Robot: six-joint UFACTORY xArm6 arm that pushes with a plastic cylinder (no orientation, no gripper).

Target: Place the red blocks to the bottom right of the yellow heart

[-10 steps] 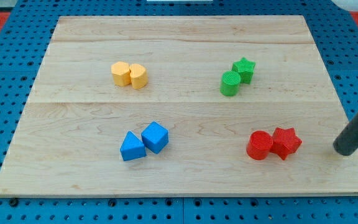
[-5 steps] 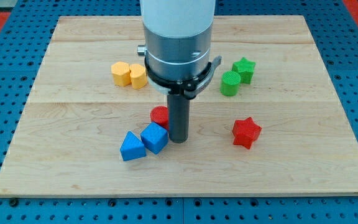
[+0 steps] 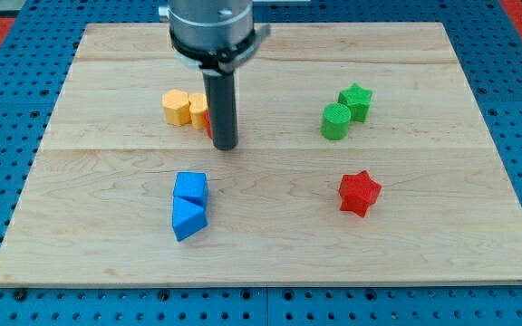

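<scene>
My tip (image 3: 225, 145) rests on the wooden table (image 3: 424, 263), just right of two touching yellow blocks (image 3: 187, 108) whose shapes are hard to tell. A sliver of a red block (image 3: 207, 121) shows behind the rod, mostly hidden. A red star (image 3: 360, 192) lies well apart, toward the view's lower right. There is no gripper.

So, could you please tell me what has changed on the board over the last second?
My tip swept in from the view's right and pushed the red cylinder up-left; it now sits mostly hidden behind the rod, against the yellow blocks. The red star slid left. The two blue blocks were knocked into a front-to-back line. The green blocks stayed put.
</scene>
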